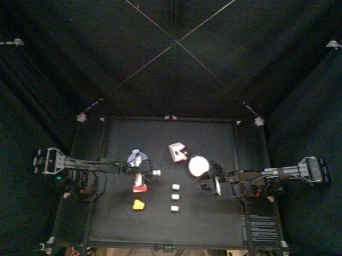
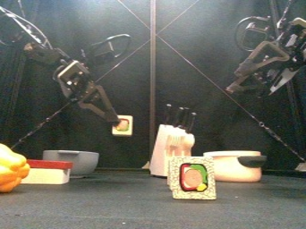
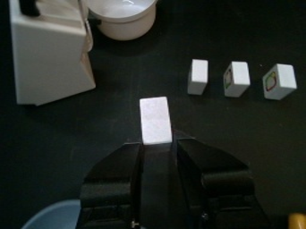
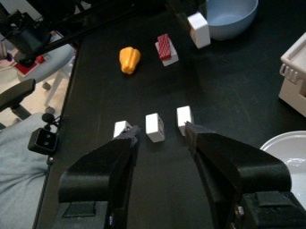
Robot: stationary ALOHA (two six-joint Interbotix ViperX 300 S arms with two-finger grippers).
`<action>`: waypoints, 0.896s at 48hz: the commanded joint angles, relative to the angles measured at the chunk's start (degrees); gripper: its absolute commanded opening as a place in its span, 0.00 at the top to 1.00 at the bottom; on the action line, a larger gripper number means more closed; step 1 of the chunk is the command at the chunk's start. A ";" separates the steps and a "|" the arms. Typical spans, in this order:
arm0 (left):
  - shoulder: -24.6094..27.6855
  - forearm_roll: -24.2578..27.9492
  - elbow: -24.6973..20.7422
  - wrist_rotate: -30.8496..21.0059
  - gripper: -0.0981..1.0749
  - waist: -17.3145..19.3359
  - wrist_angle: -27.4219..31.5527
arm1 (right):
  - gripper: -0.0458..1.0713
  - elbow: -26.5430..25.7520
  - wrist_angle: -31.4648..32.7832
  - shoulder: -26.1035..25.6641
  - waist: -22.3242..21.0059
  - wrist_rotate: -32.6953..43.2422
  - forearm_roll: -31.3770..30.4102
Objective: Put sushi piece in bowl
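Note:
My left gripper [image 3: 156, 143] is shut on a white sushi piece [image 3: 156, 120] and holds it in the air [image 2: 122, 127], above the table. The piece hangs between the blue bowl [image 1: 136, 156] and the white bowl [image 1: 199, 166]. The blue bowl also shows in the front view [image 2: 70, 161] and the right wrist view [image 4: 230, 13]. Three more sushi pieces [image 4: 155, 124] stand in a row on the table; the nearest shows large in the front view [image 2: 192, 179]. My right gripper [image 4: 162, 143] is open and empty, raised to the right of that row [image 2: 245, 82].
A white knife block [image 2: 176, 148] stands mid-table next to the white bowl [image 2: 235, 165]. A red and white box [image 2: 48, 172] and a yellow pepper [image 2: 10, 168] lie at the front left. The table's front edge [image 4: 72, 80] borders a room beyond.

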 commanded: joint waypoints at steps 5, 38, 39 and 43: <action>-9.23 -1.32 6.24 -0.09 0.49 5.80 -2.02 | 0.23 -1.49 -0.88 0.53 0.09 -0.53 0.00; -11.60 -8.53 12.57 -0.09 0.20 12.30 -5.71 | 0.23 -2.11 -0.88 2.55 -0.35 -0.62 -0.18; -11.60 -8.53 12.57 0.00 0.18 12.22 -5.80 | 0.23 -2.11 -0.88 2.55 -0.35 -0.62 -0.18; -11.60 -8.53 12.57 -0.09 0.13 12.22 -6.33 | 0.23 -2.11 -0.88 2.55 -0.26 -0.62 -0.18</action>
